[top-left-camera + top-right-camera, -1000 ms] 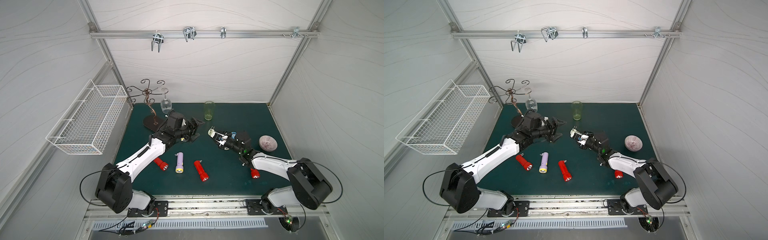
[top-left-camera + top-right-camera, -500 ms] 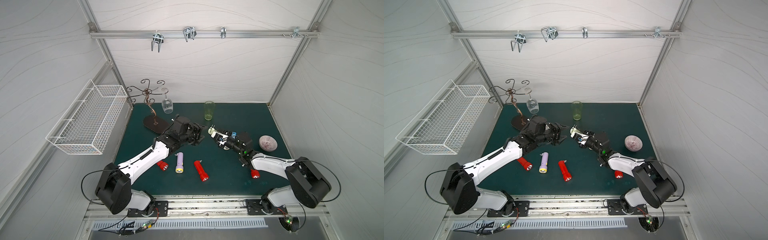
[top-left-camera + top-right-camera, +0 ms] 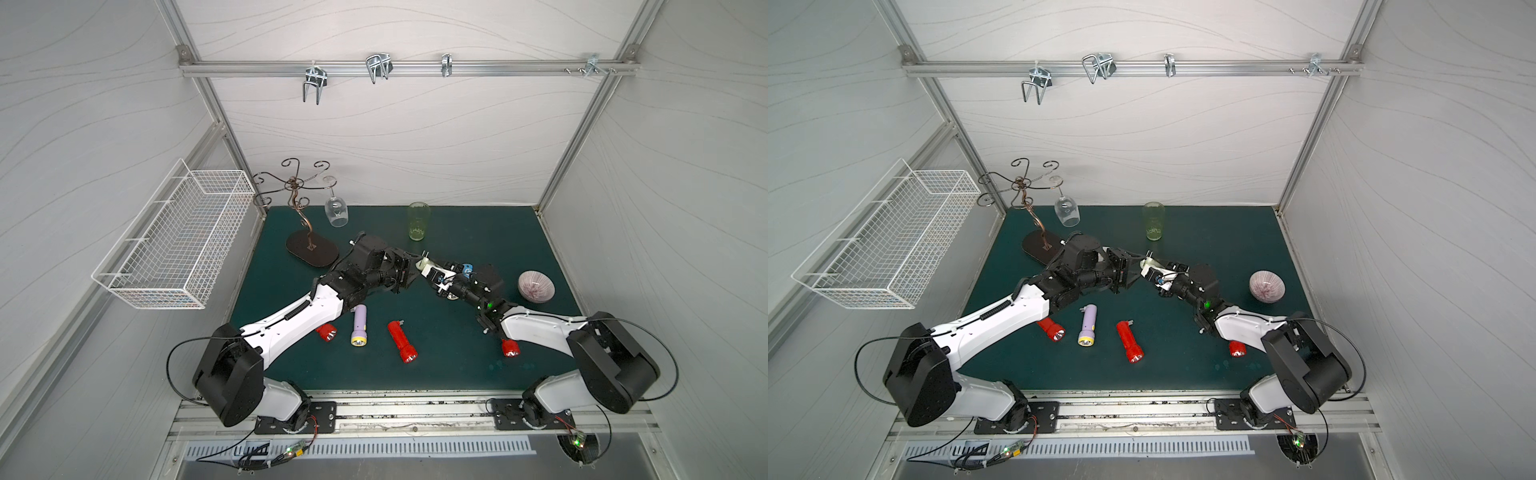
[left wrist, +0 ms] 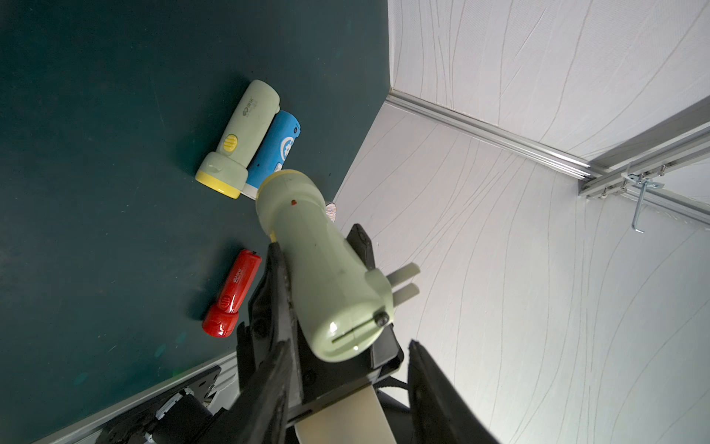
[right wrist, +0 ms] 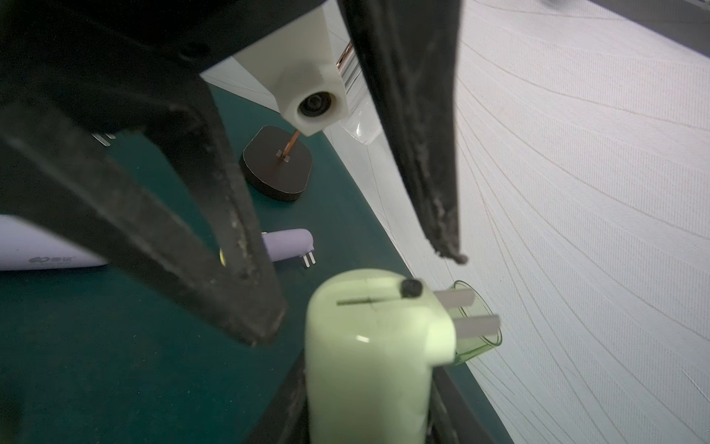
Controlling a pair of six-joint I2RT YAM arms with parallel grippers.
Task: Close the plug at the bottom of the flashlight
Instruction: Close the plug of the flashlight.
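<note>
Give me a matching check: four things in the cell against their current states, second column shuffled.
1 pale green flashlight
2 purple flashlight
3 wine glass
4 green tumbler

A hangs upside down from the rack
B stands upright on the mat
C held in the right end effector, plug prongs out
D lies on its side

Pairs: 1-C, 2-D, 3-A, 4-B

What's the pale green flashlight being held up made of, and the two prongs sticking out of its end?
Flashlight: probably moulded plastic, smooth and glossy, going by the small bright highlights and the seam on its end. Prongs: likely bare metal, flat, dull grey and matte, though blur leaves that open.
</note>
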